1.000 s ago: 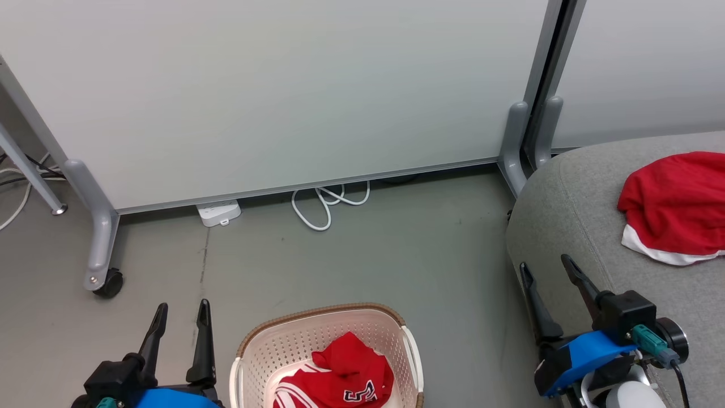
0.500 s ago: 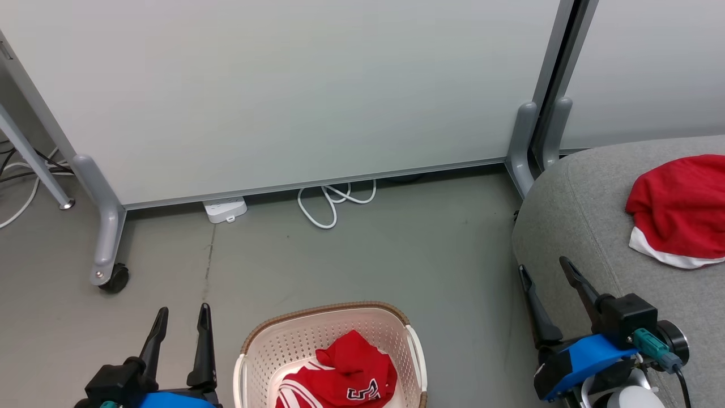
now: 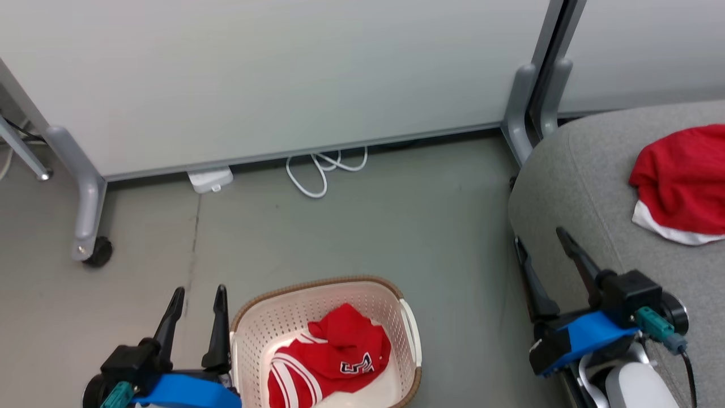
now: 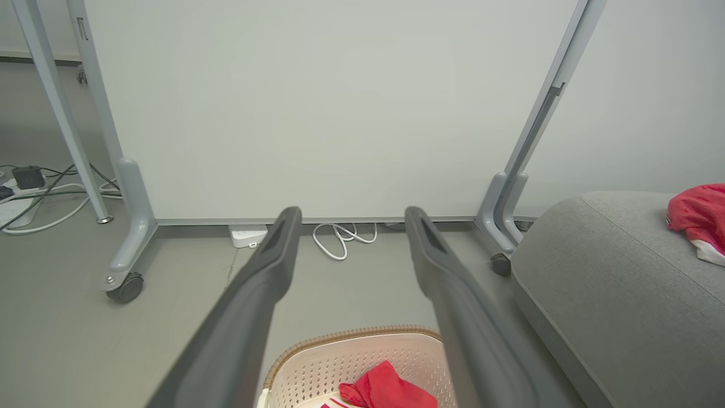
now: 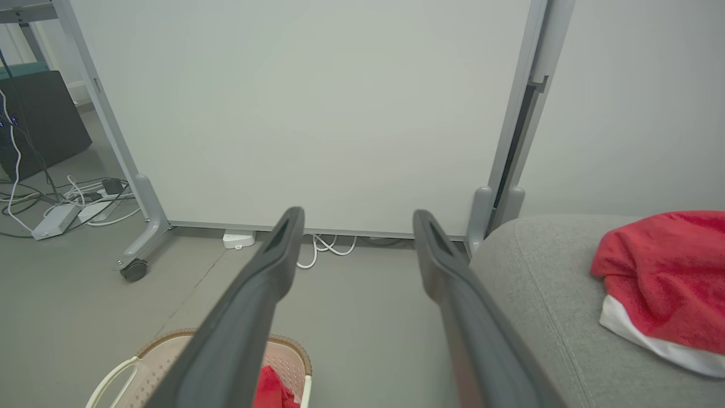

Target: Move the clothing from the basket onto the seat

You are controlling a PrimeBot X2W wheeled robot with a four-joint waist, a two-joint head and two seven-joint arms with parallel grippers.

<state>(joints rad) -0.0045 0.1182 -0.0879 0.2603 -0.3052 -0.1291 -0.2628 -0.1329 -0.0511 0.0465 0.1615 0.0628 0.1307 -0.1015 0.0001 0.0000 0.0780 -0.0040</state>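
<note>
A red striped garment (image 3: 328, 357) with a black-and-white emblem lies crumpled in the cream basket (image 3: 317, 292) on the floor, bottom centre of the head view. A second red garment (image 3: 679, 184) with a white hem rests on the grey seat (image 3: 572, 187) at right. My left gripper (image 3: 200, 292) stands open and empty just left of the basket rim. Beside the seat's front edge my right gripper (image 3: 541, 238) is open and empty too. The left wrist view looks over the basket (image 4: 362, 354) and its red cloth (image 4: 385, 391). The right wrist view takes in the seat (image 5: 538, 283) and the hemmed garment (image 5: 662, 283).
A pale partition panel (image 3: 283, 79) on grey wheeled feet (image 3: 85, 215) stands behind the basket. A white power strip (image 3: 209, 179) and a looped white cable (image 3: 317, 170) lie at its base. Bare grey floor (image 3: 368, 226) separates the basket from the panel.
The whole head picture has shifted, with the floor things sliding up and the basket showing more fully, so the camera moved. Both grippers stay open and empty.
</note>
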